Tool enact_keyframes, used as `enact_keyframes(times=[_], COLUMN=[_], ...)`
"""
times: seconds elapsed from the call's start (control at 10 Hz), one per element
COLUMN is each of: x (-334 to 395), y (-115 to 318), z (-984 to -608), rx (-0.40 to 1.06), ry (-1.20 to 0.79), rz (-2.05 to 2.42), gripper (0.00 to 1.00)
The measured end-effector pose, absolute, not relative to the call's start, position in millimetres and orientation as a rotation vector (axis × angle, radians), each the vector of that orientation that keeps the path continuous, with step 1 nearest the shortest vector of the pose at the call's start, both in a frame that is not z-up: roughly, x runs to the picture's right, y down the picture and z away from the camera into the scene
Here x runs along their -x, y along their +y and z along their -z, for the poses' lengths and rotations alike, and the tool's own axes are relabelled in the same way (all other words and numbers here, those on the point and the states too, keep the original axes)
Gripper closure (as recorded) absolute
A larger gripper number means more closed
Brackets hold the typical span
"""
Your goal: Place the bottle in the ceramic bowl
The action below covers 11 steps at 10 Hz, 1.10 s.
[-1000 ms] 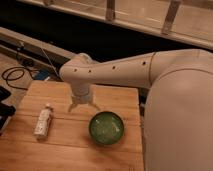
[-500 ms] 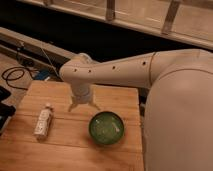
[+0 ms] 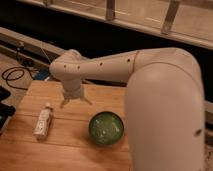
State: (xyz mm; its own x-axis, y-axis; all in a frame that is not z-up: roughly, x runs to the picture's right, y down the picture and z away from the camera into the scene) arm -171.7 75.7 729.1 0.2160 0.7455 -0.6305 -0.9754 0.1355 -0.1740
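Little has changed since the earlier frames: the arm appears to have edged slightly toward the bottle [image 3: 43, 121], while bottle and ceramic bowl [image 3: 106, 128] lie where they did. The gripper [image 3: 76, 101] hangs over the far-middle part of the wooden table [image 3: 30, 150], pointing down, its two fingers spread apart with nothing between them. The bottle lies flat on the table, apart from the fingers, toward the left edge of the view and somewhat nearer the camera. Its long axis runs roughly near to far, white cap at the far end, closest to the gripper. It is slim, whitish-clear, with a pale label. The bowl sits on the opposite side, empty, dark green and glossy. Judgement: the grasp calls for a short move toward the bottle, with the jaws set across its narrow width.
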Motion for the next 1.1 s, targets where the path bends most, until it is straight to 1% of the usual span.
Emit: enact_keyframes(times=[0.3, 0.5, 0.8, 1.0, 1.1], x=[240.7, 278.8, 306.2, 311.3, 308.5], y=[76.3, 93.2, 108.9, 112.8, 112.1], z=[-739.9, -733.6, -721.9, -719.0, -719.4], rx=[0.756, 0.952, 1.111, 1.145, 1.119], ry=[0.390, 0.290, 0.170, 0.130, 0.134], rz=[-1.125, -0.881, -0.630, -0.565, -0.584], gripper=[0.20, 0.20, 0.20, 0.20, 0.20])
